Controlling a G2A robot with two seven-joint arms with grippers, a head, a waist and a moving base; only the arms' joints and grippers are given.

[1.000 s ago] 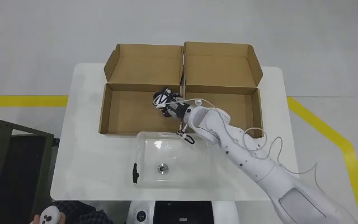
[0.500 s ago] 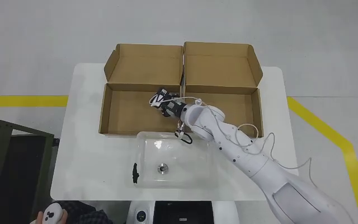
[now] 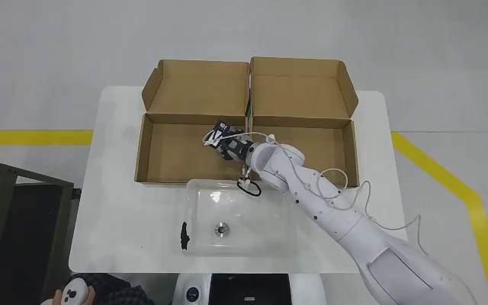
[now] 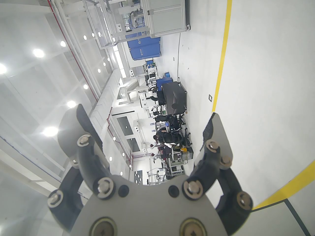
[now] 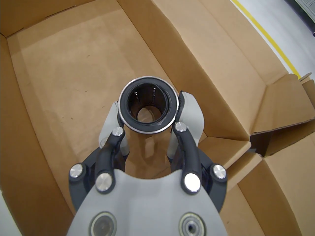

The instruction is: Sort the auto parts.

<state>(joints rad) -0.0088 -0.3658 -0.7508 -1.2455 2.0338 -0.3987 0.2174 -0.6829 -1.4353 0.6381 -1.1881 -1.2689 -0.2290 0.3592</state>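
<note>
My right gripper (image 5: 150, 114) is shut on a black cylindrical bearing (image 5: 148, 108) with a metal rim, held end-on above the floor of the left cardboard box (image 5: 73, 57). From above, that gripper (image 3: 220, 137) hangs over the right part of the left box (image 3: 171, 152), close to the wall it shares with the right box (image 3: 320, 149). A small round metal part (image 3: 222, 228) lies in the clear plastic tray (image 3: 200, 191) near the front. My left gripper (image 4: 147, 119) is open with nothing between its fingers, facing the room away from the table.
A thin black part (image 3: 184, 235) sits at the clear tray's left wall. Both boxes have their lids folded back toward the far side. The floor of the left box looks bare. White tabletop (image 3: 114, 198) lies free to the left of the tray.
My right gripper has shifted slightly left with the bearing, a little farther over the left box. Nothing else has moved.
</note>
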